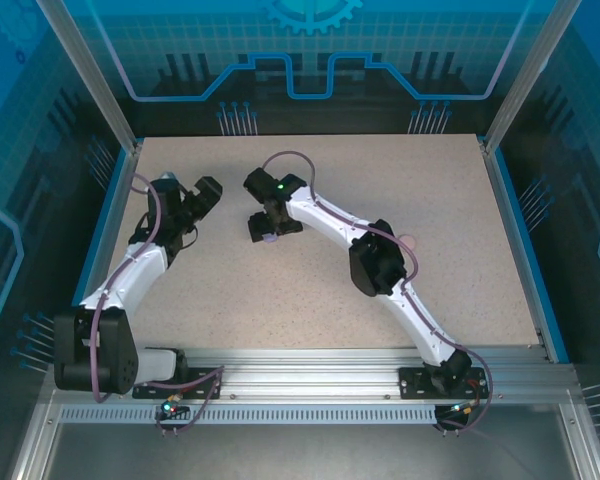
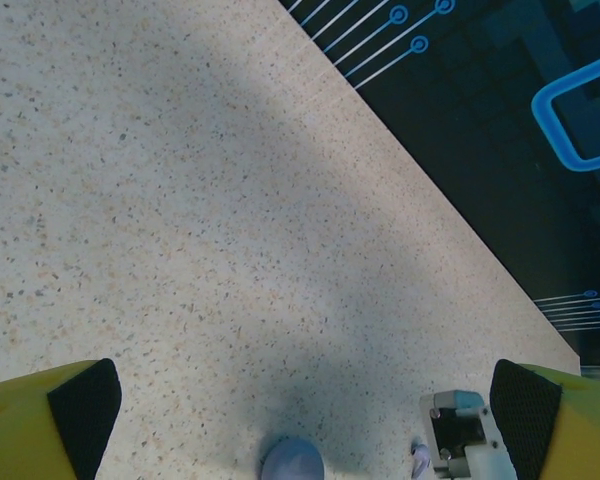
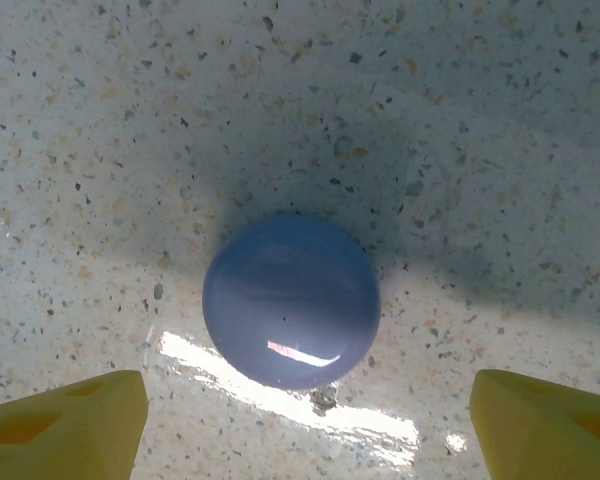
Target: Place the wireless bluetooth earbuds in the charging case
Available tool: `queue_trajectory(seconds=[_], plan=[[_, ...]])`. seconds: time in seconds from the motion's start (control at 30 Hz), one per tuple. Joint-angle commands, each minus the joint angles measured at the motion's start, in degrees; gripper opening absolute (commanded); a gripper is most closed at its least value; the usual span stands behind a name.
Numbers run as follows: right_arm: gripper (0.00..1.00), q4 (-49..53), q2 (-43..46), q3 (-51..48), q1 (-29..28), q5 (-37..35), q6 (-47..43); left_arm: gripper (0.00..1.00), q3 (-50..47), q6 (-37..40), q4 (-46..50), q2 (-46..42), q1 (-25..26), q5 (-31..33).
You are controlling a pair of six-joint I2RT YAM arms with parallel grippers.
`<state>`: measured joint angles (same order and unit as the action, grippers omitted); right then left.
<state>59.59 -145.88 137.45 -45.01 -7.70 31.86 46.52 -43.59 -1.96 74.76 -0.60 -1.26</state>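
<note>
While the right arm reaches across the table (image 1: 460, 220), we see the right gripper (image 3: 310, 402) hanging straight over the charging case (image 3: 290, 300). Its yellow fingers (image 3: 75, 425) are spread wide, one on each side of the case, and neither touches it. They grip nothing.

The case is a round, glossy lavender-blue shell with its lid closed. It rests flat on the speckled surface near the middle, a little toward the left edge, with a bright glare patch on the surface just beside it.

The left gripper (image 2: 305, 405) sits toward the far-left corner and points at the far edge. Its jaws are also spread as wide as they go, with the black pads (image 2: 85, 405) well apart and bare surface between them. The same case shows low in the left wrist view. A tiny lavender piece (image 2: 419, 458) lies just to one side of the case and looks like one earbud, but it is too small to tell for sure. It lies on the surface, outside the case.

From the top we also mark a pale pink item (image 1: 409, 240) toward the right edge, tucked against the right arm. Most of it is hidden, so we cannot tell what it is.
</note>
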Motion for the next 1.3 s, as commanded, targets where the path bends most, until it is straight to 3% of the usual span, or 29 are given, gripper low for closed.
queue_trajectory(seconds=[0.0,0.57,0.77,1.27], plan=[[0.84,1.4,-2.6,3.5,-0.9,-2.2,-1.3,0.99,-1.4,-1.1,-1.0,-0.9,-0.5,-1.6],[0.68,1.2,-8.9,9.5,-1.6,-4.2,-1.9,0.99,-3.5,-2.9,-5.4,-2.1,-0.7,-3.1],[0.67,1.4,-9.6,9.8,-1.6,-4.2,-2.6,0.99,-4.8,-7.8,-8.1,-3.0,-0.9,-3.4],[0.66,2.9,-13.2,13.0,-2.3,-5.6,-5.7,0.99,-3.5,-4.0,-4.6,-5.0,-1.5,-6.5]])
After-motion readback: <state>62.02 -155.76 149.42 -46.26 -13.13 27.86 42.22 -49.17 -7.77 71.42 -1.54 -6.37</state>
